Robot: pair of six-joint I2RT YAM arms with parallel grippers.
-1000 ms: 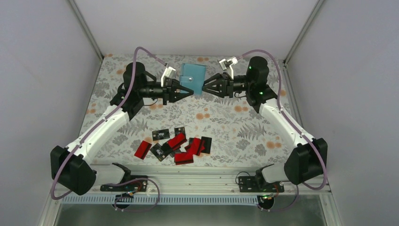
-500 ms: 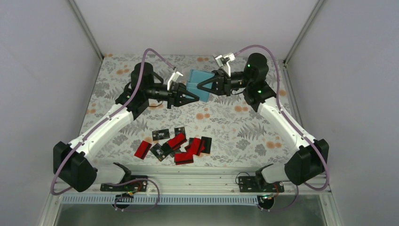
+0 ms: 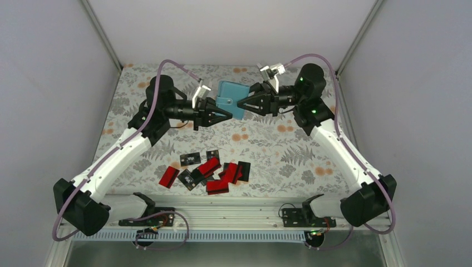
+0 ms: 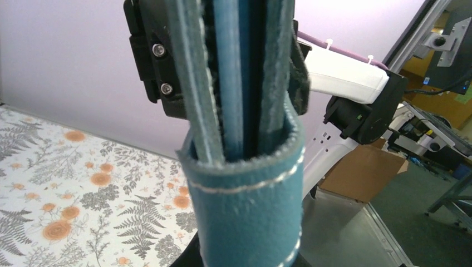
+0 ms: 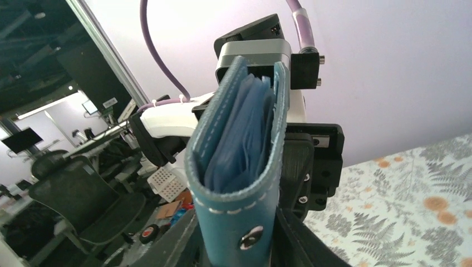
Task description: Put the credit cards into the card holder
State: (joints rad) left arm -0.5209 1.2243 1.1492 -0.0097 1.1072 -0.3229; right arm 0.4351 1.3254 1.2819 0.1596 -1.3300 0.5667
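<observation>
The teal card holder hangs folded above the back of the table, pinched from both sides. My left gripper is shut on its lower left edge; in the left wrist view the card holder rises edge-on out of my left gripper. My right gripper meets it from the right. In the right wrist view the card holder, snap button facing me, sits between the fingers of my right gripper, which press on both faces. The credit cards, red and black, lie heaped near the front.
A floral cloth covers the table. Grey walls enclose it on three sides. A metal rail with both arm bases runs along the near edge. One red card lies left of the heap.
The card holder has shifted slightly forward, tilting between the two grippers. Both arms have moved a little with it.
</observation>
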